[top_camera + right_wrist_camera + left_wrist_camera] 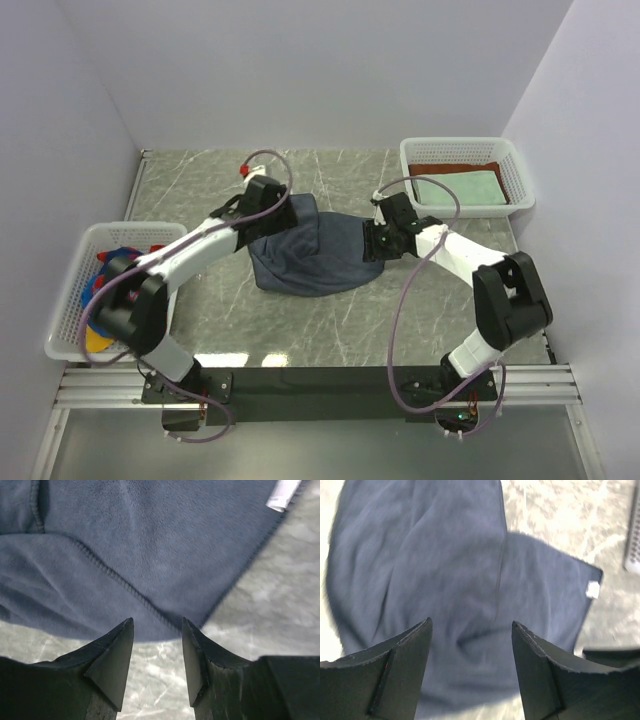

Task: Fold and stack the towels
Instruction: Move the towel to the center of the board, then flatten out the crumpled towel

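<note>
Centrally, slate-blue towel point(315, 255) — rumpled, partly lapped over itself, mid-table point(330, 330). Top view only: mint-green towel point(460, 188) lying on rust-brown towel point(450, 168) in right basket point(455, 144), far right corner; bright patterned towels point(97, 285) in left basket point(65, 310), left edge. Wrist views only: stitched hem and small white tag point(282, 495) — no writing legible. Left gripper point(470, 625): jaws wide apart over the cloth. Right gripper point(157, 622): jaws apart, narrower gap, at the hem, nothing clamped
</note>
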`<state>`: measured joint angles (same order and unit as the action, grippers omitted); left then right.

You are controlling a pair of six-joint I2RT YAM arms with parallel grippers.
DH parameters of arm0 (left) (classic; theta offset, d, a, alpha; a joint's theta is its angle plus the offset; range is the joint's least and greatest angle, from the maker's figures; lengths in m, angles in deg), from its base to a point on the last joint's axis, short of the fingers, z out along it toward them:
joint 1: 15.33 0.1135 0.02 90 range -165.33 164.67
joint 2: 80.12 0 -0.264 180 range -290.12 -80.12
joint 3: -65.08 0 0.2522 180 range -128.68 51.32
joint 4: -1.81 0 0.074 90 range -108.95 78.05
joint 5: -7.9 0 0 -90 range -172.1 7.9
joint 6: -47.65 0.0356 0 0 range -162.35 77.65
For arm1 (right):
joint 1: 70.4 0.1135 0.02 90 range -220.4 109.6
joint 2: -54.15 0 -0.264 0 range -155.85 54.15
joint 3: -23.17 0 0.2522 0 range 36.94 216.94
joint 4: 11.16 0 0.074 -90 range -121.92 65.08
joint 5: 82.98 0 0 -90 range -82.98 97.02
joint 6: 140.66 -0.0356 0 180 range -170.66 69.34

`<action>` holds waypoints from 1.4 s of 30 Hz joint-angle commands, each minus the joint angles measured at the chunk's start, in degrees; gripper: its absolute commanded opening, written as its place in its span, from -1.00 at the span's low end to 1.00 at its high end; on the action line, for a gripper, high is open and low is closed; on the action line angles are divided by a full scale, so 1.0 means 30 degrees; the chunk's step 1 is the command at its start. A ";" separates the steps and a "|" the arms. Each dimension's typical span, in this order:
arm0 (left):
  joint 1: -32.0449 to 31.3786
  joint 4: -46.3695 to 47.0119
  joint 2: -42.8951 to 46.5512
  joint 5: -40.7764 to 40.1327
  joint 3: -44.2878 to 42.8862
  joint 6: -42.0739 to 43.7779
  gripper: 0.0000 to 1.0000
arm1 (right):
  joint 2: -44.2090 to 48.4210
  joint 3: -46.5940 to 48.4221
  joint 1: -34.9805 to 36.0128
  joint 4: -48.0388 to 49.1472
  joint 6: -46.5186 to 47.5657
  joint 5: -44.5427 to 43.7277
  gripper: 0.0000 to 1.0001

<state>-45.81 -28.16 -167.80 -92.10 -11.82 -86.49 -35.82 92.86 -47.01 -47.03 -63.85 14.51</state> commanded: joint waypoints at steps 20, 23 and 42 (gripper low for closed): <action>0.1046 -0.1307 -0.7630 -0.3405 -0.2720 0.0300 0.27 | 0.1419 -0.4984 0.2627 -0.0921 -0.3745 0.0669 0.01; 0.1633 -0.1423 -0.7483 -0.3609 -0.1927 0.0241 0.27 | 0.2946 -0.6362 0.4150 -0.1154 -0.5498 0.0464 0.01; 0.0170 -0.4999 -0.5518 -0.5984 -0.6550 0.0621 0.44 | 0.9278 -0.6248 0.4338 -0.2183 -0.5509 -0.3288 0.18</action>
<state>-43.21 -41.84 -186.42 -108.25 -26.42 -85.00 -9.25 71.15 -30.22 -53.13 -83.55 9.35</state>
